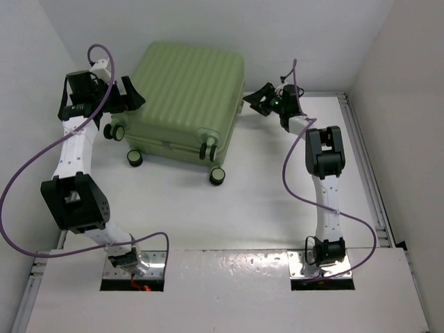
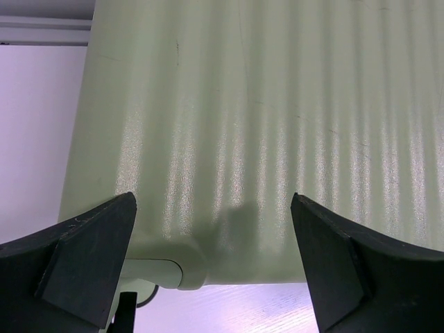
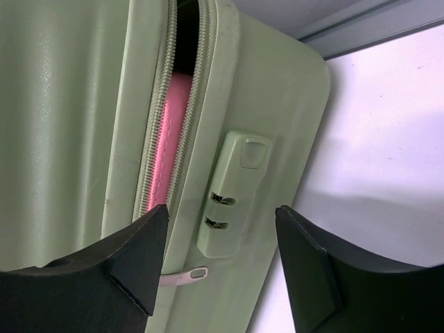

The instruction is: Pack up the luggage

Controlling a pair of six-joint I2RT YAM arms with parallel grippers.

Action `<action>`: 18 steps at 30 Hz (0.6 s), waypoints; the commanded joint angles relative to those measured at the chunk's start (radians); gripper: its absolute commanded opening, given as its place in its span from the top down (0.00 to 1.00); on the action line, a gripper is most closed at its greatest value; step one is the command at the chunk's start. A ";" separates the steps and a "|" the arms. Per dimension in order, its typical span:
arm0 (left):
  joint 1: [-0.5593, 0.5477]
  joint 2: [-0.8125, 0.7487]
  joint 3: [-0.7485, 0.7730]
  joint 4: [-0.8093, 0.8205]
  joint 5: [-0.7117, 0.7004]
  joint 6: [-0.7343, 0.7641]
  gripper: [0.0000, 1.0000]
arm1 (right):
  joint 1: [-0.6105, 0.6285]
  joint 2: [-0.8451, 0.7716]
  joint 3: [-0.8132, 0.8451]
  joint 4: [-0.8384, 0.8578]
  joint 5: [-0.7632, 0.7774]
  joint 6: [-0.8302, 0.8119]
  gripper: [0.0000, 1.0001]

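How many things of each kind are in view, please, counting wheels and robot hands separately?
Large light-green ribbed hard-shell suitcase: 1
Small black-and-green wheels on it: 4
Pink object inside its zip gap: 1
Black two-finger robot hands: 2, left hand and right hand
Total: 8

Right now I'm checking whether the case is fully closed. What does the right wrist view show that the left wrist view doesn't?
Only the right wrist: an open zipper gap with something pink inside, plus the lock beside it. Only the left wrist: the broad ribbed shell and a wheel housing at its corner. Both: the light-green luggage, close ahead of the open left gripper and open right gripper.
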 commanded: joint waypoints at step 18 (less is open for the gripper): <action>-0.004 0.023 0.021 -0.010 -0.004 -0.010 0.00 | 0.033 0.039 0.106 -0.036 0.060 -0.047 0.35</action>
